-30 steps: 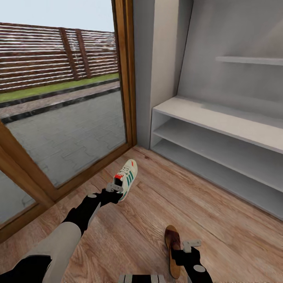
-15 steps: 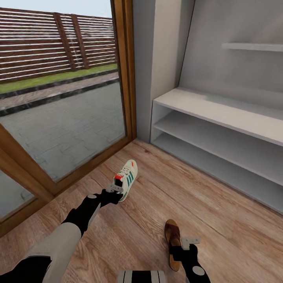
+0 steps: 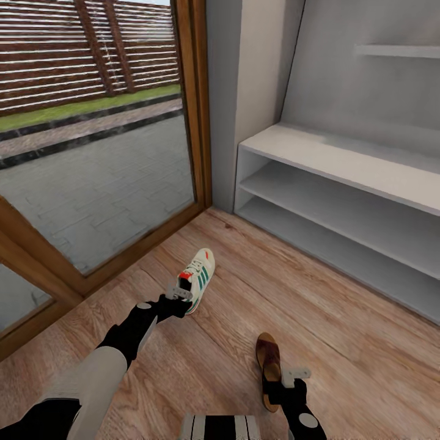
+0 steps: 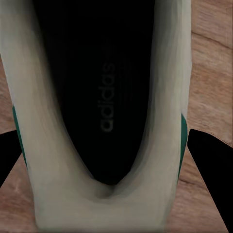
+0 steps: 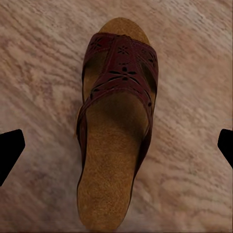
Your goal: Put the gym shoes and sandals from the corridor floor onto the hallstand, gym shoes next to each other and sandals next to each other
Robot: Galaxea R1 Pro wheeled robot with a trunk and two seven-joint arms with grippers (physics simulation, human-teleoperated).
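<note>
Wood-plank floor [image 3: 342,342] fills the lower head view, w/ a big glass door [image 3: 91,153] in a brown frame at the far left and the white hallstand [image 3: 342,183] along the right wall, its two open shelf levels facing the room and a floating shelf [image 3: 397,50] above. One gym shoe [image 3: 200,276] sits near the door, toe pointing away from the robot; left gripper [image 3: 181,294] is at its heel end, fingers either side of the cream heel. One sandal [image 3: 269,366] lies closer to the robot, well apart from the rack; right gripper [image 3: 292,374] is just beside its heel end. Both shoes are on the floor or just above it, can't tell which.

Left wrist view: gym shoe [image 4: 104,116] seen from above and very close, dark inner w/ faint lettering, cream collar, green stripes at both sides. Black fingertips [image 4: 213,170] flank the heel on both sides, touching or nearly so; left claw looks closed on the shoe.

Right wrist view: sandal [image 5: 116,126] lies flat on the planks, tan insole, dark brown perforated strap across the front. Black fingertips [image 5: 9,150] stand wide at both edges, well clear of the sandal: right claw is open, holding nothing.
</note>
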